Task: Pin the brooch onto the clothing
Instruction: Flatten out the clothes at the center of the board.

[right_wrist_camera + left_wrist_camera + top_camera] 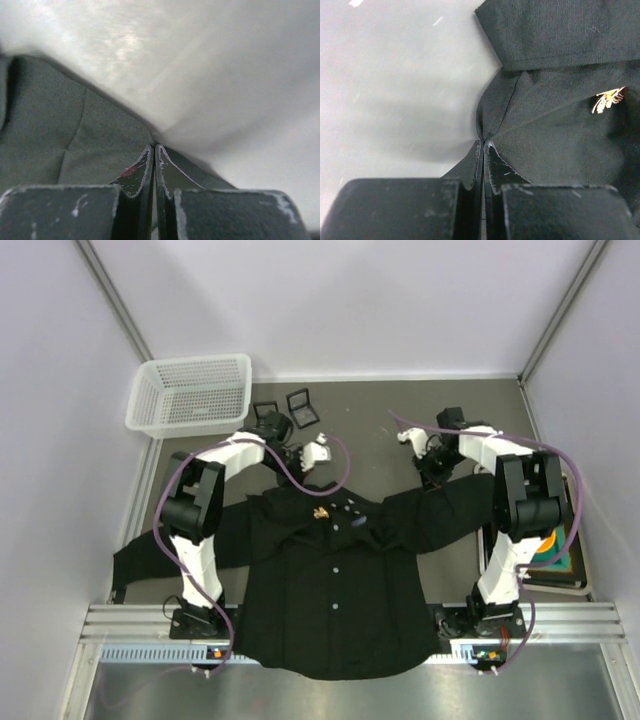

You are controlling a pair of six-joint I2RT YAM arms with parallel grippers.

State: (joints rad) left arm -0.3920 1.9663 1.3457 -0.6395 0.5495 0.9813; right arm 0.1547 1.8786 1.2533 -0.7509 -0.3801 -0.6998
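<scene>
The shirt (335, 590) looks soft and limp, so it should bunch wherever pinched. The left gripper (483, 143) is clamped on a fold, with the brooch (607, 100) ahead to its right; the right gripper (154, 146) nips the cloth edge, likely the firmest hold

Black shirt (330, 610), small white buttons (334, 568); gold brooch (321, 512) glinting; white lattice basket (190, 395), grey bench (370, 420).

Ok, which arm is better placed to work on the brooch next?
Left. The left gripper is shut on the shirt by the collar, the gold brooch close in its wrist view. The right gripper grips the sleeve, no brooch in sight.
</scene>
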